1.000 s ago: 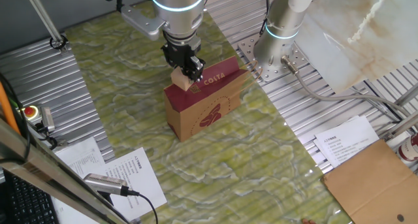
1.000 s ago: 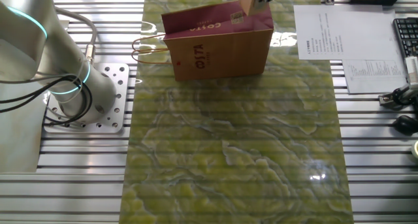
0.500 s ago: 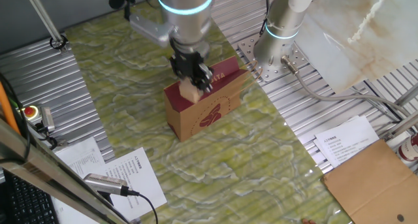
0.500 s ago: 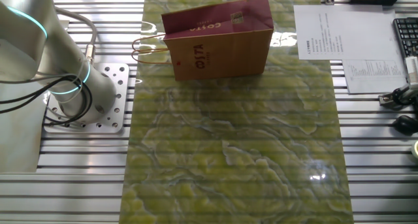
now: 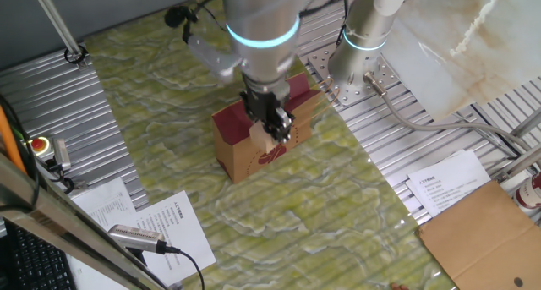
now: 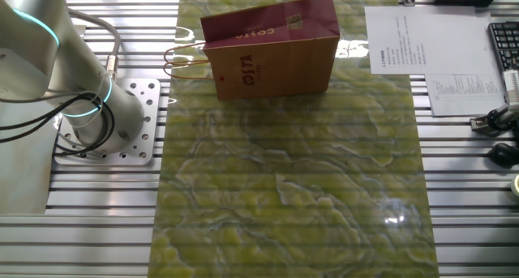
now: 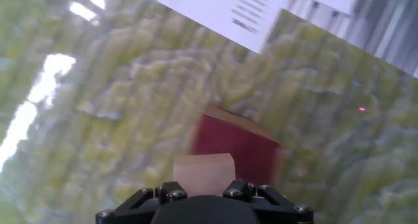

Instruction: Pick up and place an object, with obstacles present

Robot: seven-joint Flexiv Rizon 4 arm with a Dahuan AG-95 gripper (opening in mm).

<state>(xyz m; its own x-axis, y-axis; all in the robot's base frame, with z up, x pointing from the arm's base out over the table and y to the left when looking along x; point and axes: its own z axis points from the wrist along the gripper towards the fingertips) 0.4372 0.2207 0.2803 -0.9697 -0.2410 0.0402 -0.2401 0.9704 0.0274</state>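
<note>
Pincer (image 5: pixel 272 131) carrying cube (image 5: pixel 261 135) has crossed over carton (image 5: pixel 254 142).

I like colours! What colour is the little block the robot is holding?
The cube is pale tan, like plain wood. The hand view shows it best.

Cube (image 5: pixel 267 138) in tool (image 5: pixel 272 131) above carton (image 5: pixel 254 146)

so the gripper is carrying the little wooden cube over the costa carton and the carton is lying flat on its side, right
Yes. The gripper does hold the wooden cube above the COSTA carton, and the carton is lying on its side on the green mat, red band on top. The other fixed view shows this most plainly.
</note>
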